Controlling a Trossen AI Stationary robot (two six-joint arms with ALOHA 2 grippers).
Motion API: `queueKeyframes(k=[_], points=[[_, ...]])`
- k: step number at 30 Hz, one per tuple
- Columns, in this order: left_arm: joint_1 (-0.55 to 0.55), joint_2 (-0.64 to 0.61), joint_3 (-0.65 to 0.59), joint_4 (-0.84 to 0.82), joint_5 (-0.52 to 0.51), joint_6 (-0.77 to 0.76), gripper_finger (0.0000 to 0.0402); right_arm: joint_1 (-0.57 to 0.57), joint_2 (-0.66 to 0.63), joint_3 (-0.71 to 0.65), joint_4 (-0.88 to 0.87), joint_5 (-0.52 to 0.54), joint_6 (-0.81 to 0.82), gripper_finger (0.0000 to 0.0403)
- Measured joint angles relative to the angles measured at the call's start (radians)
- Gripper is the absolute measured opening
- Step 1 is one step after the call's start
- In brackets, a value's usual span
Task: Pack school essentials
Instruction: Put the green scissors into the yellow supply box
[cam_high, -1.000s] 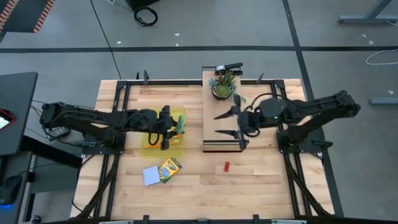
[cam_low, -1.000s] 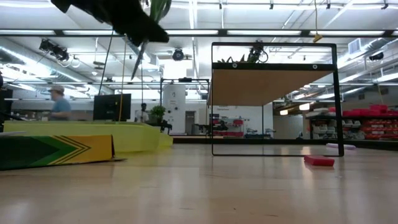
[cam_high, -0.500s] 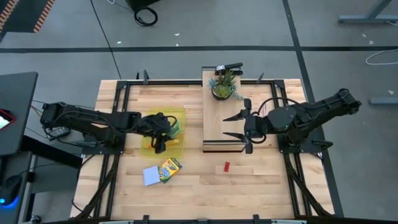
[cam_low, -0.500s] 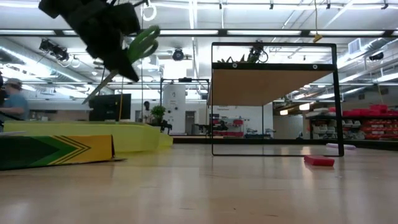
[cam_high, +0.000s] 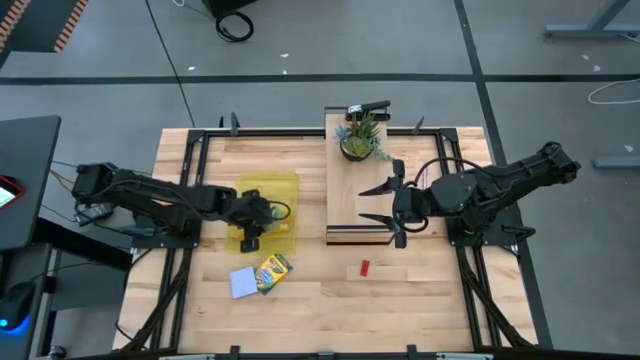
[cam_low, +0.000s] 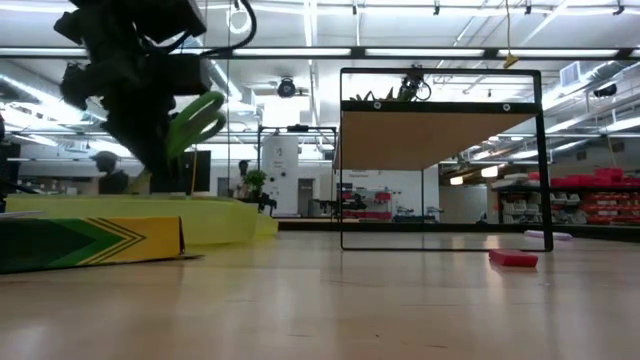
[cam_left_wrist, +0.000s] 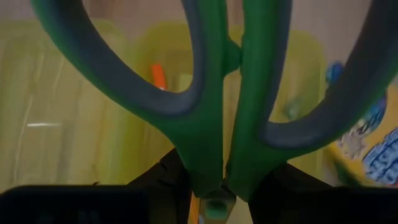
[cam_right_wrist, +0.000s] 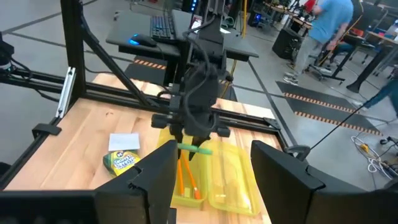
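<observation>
My left gripper (cam_high: 254, 218) hangs over the open yellow case (cam_high: 283, 190) at the table's left, shut on the green-handled scissors (cam_low: 196, 120). The scissors' blades point down at the case, where an orange pencil (cam_right_wrist: 184, 177) lies. The crayon box (cam_high: 272, 270) and the pale blue notepad (cam_high: 243, 283) lie flat nearer the front edge, and the red block (cam_high: 365, 268) lies to their right. My right gripper (cam_high: 370, 202) hovers open and high over the wooden shelf (cam_high: 350, 225), touching nothing. My left gripper pinches the scissors between its two fingers just below the handle loops, where the two handles meet at the pivot (cam_left_wrist: 211, 180). The fingers (cam_left_wrist: 163, 180) slant steeply down from the table's left. The scissors are lifted clear, loops (cam_low: 200, 112) uppermost and tilted, above the case.
A black-framed wooden shelf (cam_low: 440, 135) stands at the middle back with a potted plant (cam_high: 360, 136) on its far end. Black rails (cam_high: 190, 190) run along the table's sides. People move in the room beyond the table.
My left gripper has sunk toward the yellow case and tipped nose-down, still shut on the scissors, whose green loops have come lower and swung over. My right gripper has drawn a little toward the table's right edge, still open.
</observation>
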Motion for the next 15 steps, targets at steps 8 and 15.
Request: queueKeyframes(k=[8, 15], points=[[-0.033, 0.041, 0.000, -0.050, -0.006, 0.051, 0.0126, 0.000, 0.000, 0.000, 0.002, 0.004, 0.003, 0.0211], [-0.057, 0.042, 0.000, -0.110, -0.024, 0.142, 0.0120, 0.000, 0.001, 0.000, 0.010, 0.024, 0.002, 0.0211]])
